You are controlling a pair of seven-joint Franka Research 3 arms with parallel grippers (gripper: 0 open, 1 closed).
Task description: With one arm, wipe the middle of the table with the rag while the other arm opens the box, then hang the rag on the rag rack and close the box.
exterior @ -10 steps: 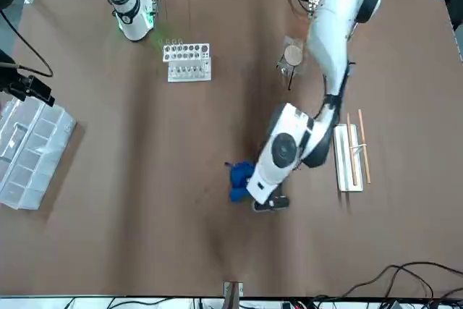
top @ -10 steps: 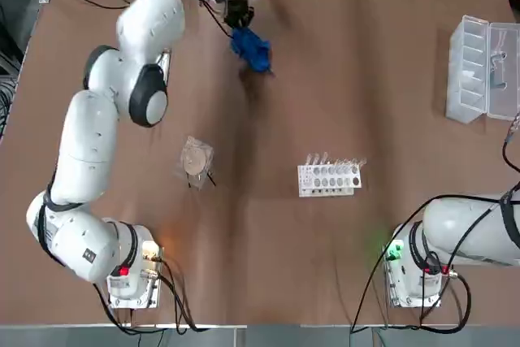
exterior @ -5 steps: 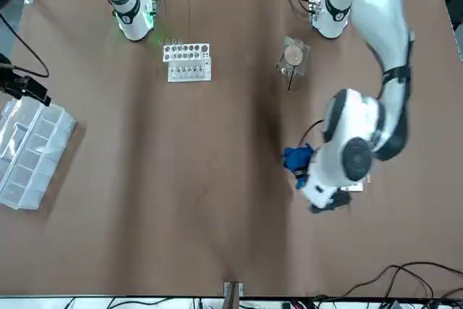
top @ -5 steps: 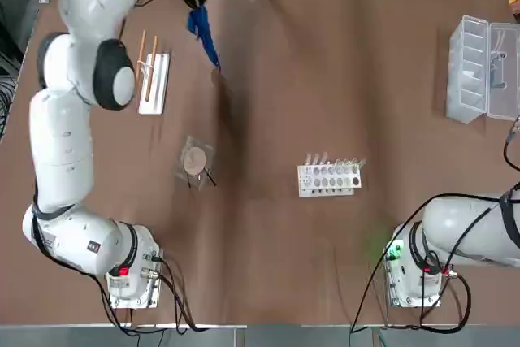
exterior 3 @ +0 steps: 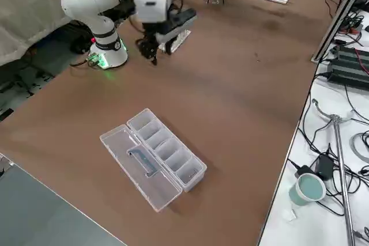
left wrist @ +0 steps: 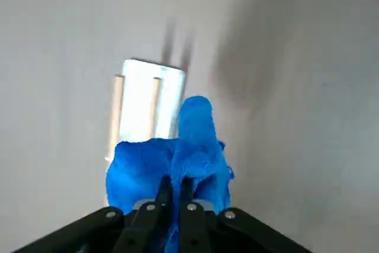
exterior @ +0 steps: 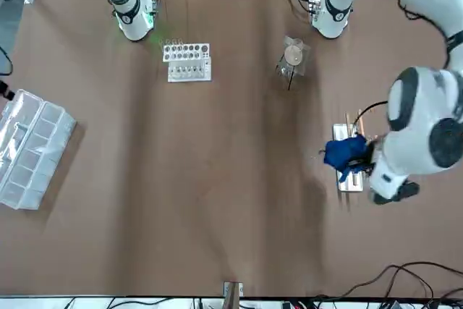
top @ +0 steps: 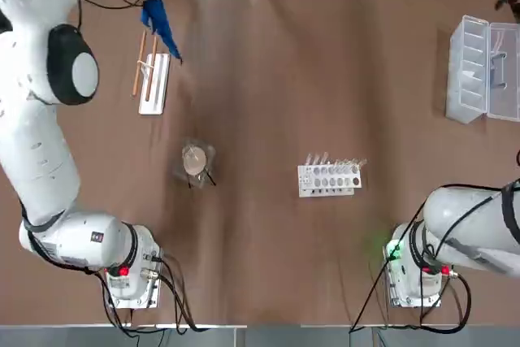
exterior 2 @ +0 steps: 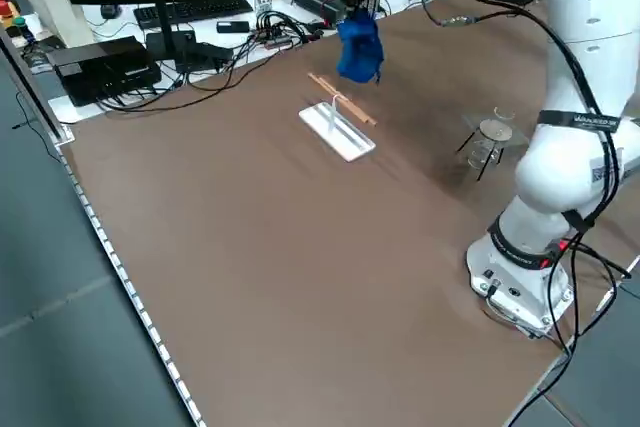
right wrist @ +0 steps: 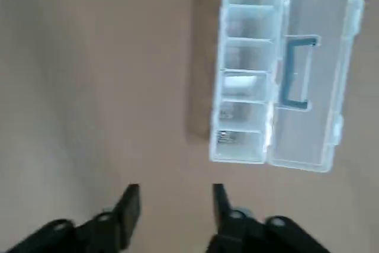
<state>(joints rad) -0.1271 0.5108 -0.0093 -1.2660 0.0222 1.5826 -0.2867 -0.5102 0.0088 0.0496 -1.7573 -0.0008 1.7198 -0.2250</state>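
Observation:
The blue rag (top: 160, 26) hangs bunched from my left gripper (left wrist: 176, 191), which is shut on it. It is in the air right above the rag rack (top: 153, 80), a white base with two wooden rods (exterior 2: 340, 107), at the far left of the brown table (top: 325, 79). From the front, the rag (exterior: 346, 154) covers part of the rack (exterior: 350, 177). The clear box (top: 483, 67) lies open at the far right, its lid with the blue-grey handle (right wrist: 294, 74) folded flat. My right gripper (right wrist: 176, 197) hovers open, short of the box (right wrist: 287, 69), holding nothing.
A white tube rack (top: 329, 177) stands in the middle near the robot's side. A tan disc in clear wrapping (top: 195, 160) lies left of it. Cables and equipment (exterior 2: 200, 42) crowd the far edge behind the rag rack.
My left gripper has swung the rag from the far middle of the table leftward to above the rag rack. The right gripper has stayed short of the open box.

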